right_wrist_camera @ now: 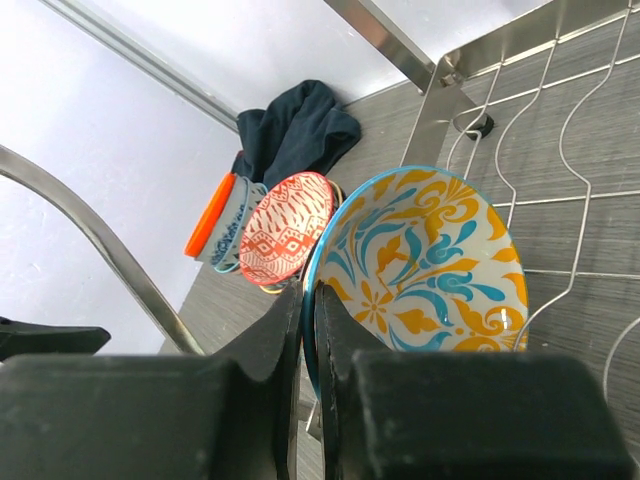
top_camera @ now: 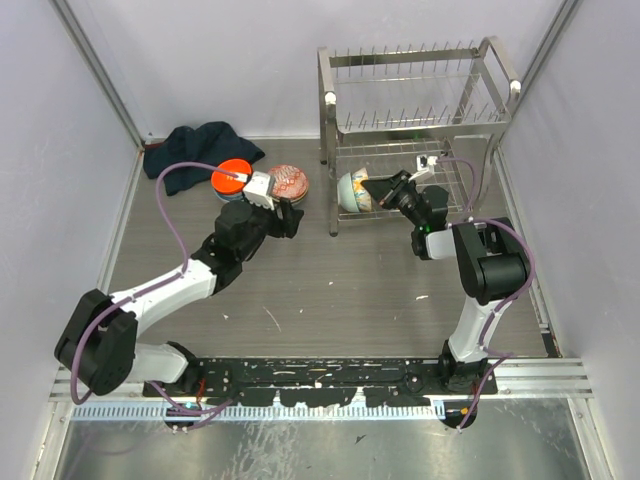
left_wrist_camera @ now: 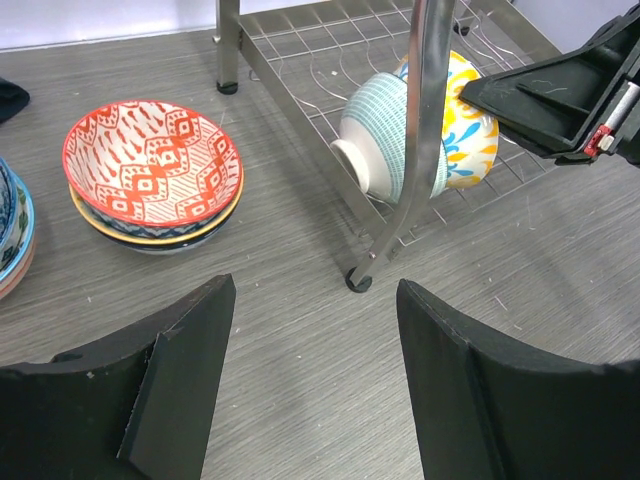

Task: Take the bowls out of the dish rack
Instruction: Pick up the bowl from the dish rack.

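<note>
On lower shelf, silver wire dish rack point(right_wrist_camera: 440, 105) — yellow-and-blue floral ceramic bowl point(right_wrist_camera: 420, 270): likely stiff, slick, chip-prone; right gripper point(right_wrist_camera: 308, 300) clenched on its rim

Roughly six bowls point(left_wrist_camera: 152, 160), one rack point(top_camera: 326, 100), one cloth point(top_camera: 195, 142)

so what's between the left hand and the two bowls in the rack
Bare tabletop, then the rack's upright leg in front of them; left wrist view.

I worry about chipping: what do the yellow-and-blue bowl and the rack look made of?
The yellow-and-blue bowl looks like glazed ceramic: glossy painted surface with light glints. The dish rack looks like polished metal, probably steel: silvery reflective tubes and thin wire grid.
</note>
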### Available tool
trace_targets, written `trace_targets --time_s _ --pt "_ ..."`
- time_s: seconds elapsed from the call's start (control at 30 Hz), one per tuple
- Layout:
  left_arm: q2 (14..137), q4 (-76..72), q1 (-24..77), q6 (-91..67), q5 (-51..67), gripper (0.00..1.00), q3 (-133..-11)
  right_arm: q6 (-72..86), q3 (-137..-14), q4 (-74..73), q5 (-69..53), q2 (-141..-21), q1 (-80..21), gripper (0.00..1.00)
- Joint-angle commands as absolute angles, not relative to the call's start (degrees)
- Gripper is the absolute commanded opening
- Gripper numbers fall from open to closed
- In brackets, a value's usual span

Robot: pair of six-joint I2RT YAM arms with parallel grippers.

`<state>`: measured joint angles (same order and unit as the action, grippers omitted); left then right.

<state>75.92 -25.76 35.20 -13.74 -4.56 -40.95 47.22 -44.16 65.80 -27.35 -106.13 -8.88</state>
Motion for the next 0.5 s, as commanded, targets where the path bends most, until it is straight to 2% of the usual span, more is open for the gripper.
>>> trace_targets --time_s 0.0,0.47 --pt "73.93 -26.45 35.39 -13.19 -5.68 0.73 -40.17 51.21 -45.11 75.89 -27.4 -103.92 -8.79 0.01" --pt "73.32 -26.8 35.36 -13.2 -6.08 0.72 -39.7 61.58 -45.26 85.98 -27.0 -107.39 -8.26 0.01"
